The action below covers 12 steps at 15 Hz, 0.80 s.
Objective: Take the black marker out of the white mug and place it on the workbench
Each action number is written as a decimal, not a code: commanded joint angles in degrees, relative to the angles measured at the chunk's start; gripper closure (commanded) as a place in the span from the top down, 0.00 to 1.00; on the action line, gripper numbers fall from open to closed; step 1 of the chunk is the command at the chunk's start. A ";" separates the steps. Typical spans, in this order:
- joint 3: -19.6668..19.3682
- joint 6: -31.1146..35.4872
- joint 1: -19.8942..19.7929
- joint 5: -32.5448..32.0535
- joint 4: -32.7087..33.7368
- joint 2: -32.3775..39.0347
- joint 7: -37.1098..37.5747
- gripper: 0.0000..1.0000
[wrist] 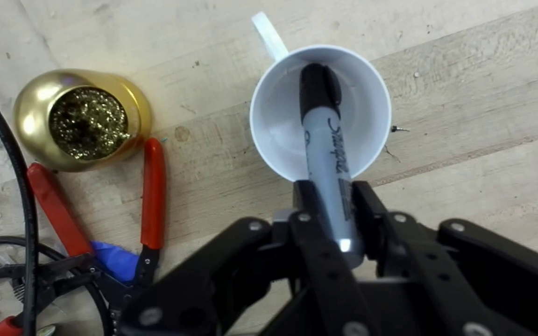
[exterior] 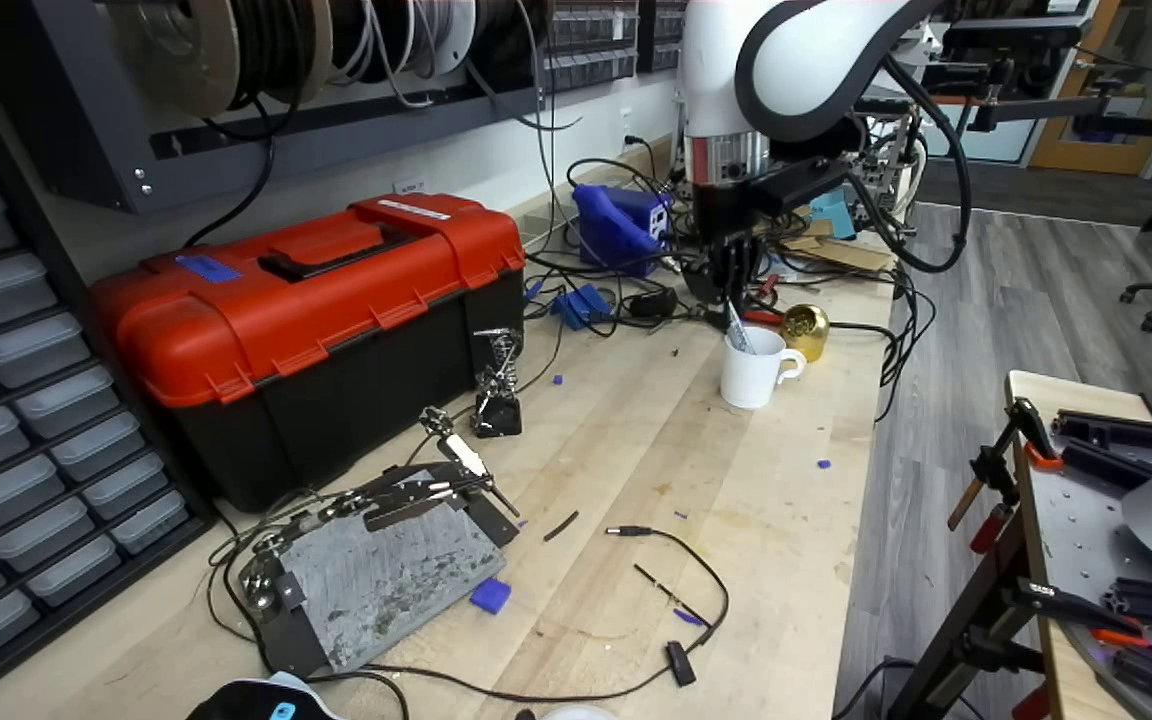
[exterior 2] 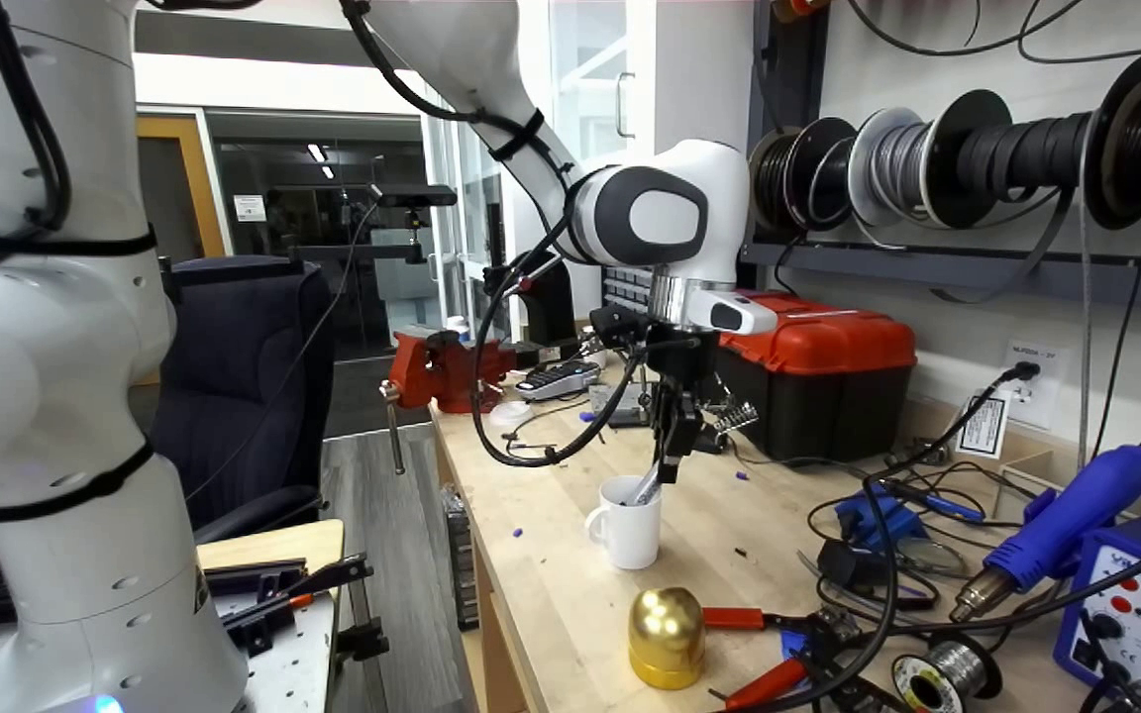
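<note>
- And my gripper (wrist: 335, 189) pinches the marker (wrist: 327, 140) near its upper end!
- It leans, cap end down, inside the mug (exterior 2: 628, 530); whether it touches bottom, I can't tell.
- Mug's upright on the bench (exterior: 666, 460).

White arm (exterior 2: 491, 69) arched high in an exterior view, its stout base column (exterior 2: 65, 337) bolt upright! The rounded wrist (exterior 2: 665, 213) is bent over, and beneath it the black end effector (wrist: 335, 190) points down. Look at the wrist view: two slim fingers (wrist: 313, 242), side by side, clamped in a narrow pinch!
</note>
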 commanded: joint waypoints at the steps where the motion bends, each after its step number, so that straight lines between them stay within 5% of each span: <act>1: -1.04 -0.51 0.42 1.10 -1.56 -2.12 -1.37 0.04; 12: -2.67 -3.36 -0.40 0.11 -7.57 -14.74 0.33 0.04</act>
